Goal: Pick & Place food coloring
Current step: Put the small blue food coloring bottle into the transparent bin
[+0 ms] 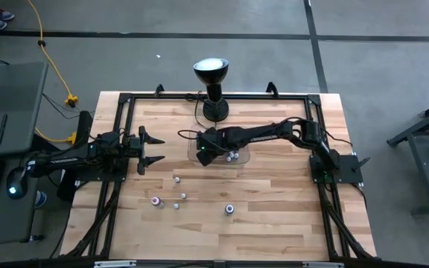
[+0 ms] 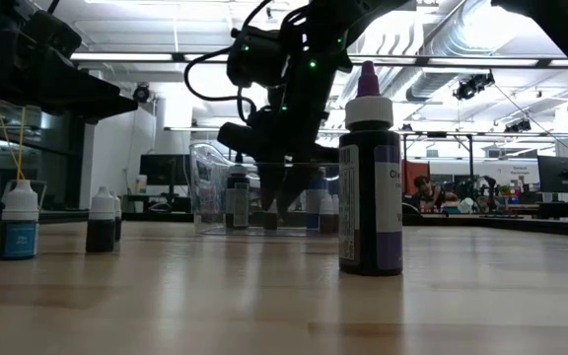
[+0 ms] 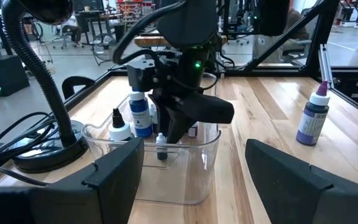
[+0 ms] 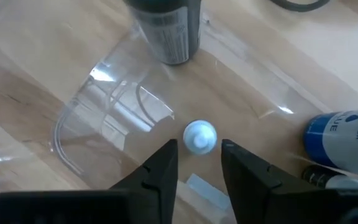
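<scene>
The right gripper [image 1: 202, 155] covers part of the clear tray [image 1: 242, 158] in the high view, hiding the bottles beneath it. In the right wrist view, a white-capped bottle [image 4: 199, 136] shows only its cap; its body is hidden below. A blue-labelled bottle [image 4: 347, 138] is cut off by the picture's edge. Loose bottles [image 1: 177, 179] on the table are too small to read.

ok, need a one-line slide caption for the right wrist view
Right gripper, fingers parted, hovers directly above a white-capped food coloring bottle standing inside the clear plastic tray, with more bottles nearby.
</scene>
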Motion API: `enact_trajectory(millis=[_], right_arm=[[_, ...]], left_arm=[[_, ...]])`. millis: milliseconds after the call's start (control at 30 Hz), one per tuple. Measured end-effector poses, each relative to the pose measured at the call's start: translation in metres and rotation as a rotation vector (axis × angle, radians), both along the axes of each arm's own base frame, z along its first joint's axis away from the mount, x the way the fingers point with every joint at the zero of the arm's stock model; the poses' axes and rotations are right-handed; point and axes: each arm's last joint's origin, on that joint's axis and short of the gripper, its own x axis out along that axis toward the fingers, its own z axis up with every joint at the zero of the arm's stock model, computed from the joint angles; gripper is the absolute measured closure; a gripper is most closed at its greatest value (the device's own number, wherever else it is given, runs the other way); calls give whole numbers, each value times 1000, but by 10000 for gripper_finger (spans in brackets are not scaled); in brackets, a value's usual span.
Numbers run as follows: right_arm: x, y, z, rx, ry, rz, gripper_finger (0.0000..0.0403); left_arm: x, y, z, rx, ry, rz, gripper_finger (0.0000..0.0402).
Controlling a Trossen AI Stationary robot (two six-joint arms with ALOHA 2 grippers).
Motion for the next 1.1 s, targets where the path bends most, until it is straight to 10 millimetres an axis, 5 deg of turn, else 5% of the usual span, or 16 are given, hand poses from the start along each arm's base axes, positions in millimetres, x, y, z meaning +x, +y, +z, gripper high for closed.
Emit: enact_trajectory(millis=[500, 1100], right_arm=[[-10, 9, 35, -54, -34, 48, 217], [-39, 56, 119, -267, -192, 208, 196]], left_arm=[[0, 0, 0, 0, 0, 0, 124], [0, 0, 0, 0, 0, 0, 124]])
